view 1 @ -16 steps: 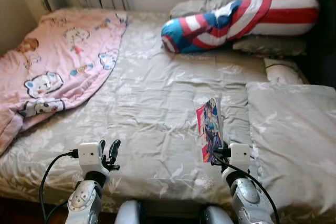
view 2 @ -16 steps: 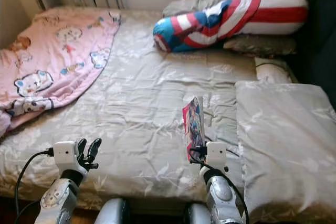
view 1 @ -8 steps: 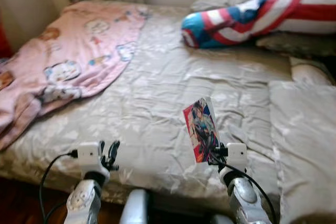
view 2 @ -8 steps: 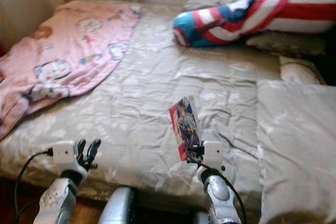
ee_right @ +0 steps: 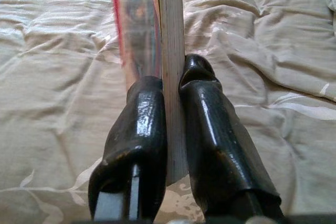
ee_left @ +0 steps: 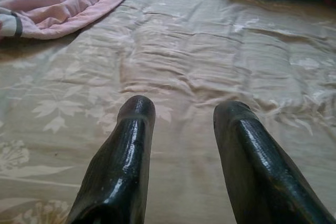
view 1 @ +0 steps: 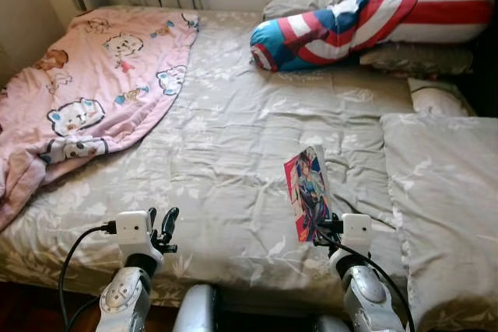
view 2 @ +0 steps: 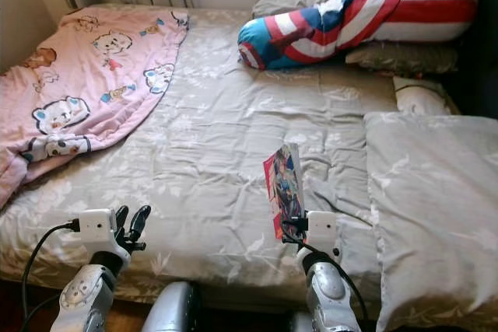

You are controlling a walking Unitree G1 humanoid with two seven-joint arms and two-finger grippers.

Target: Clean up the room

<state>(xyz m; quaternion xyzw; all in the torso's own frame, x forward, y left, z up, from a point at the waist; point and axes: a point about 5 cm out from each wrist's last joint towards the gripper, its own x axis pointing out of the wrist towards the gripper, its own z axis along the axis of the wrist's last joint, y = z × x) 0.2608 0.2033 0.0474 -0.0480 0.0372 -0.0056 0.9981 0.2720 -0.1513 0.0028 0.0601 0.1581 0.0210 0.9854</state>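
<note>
Right gripper: you are clamping it tight on the lower end of a thin book, one black finger pressing on each cover, with no gap left between fingers and pages.
Book: you are holding it upright in the air above the near edge of the bed, colourful cover facing the robot's left, clear of the grey quilt.
Handling: it is looking light and fairly stiff, a glossy cover that may be slipping under a loose pinch; you are gripping near one end, so expect the free end to be swaying. A hold nearer the spine's middle would be steadier.
Left gripper: you are keeping it parted and empty, low over the quilt near the bed's near left corner.
Surroundings: a pink blanket is lying along the left edge, a striped bolster at the far right corner.
</note>
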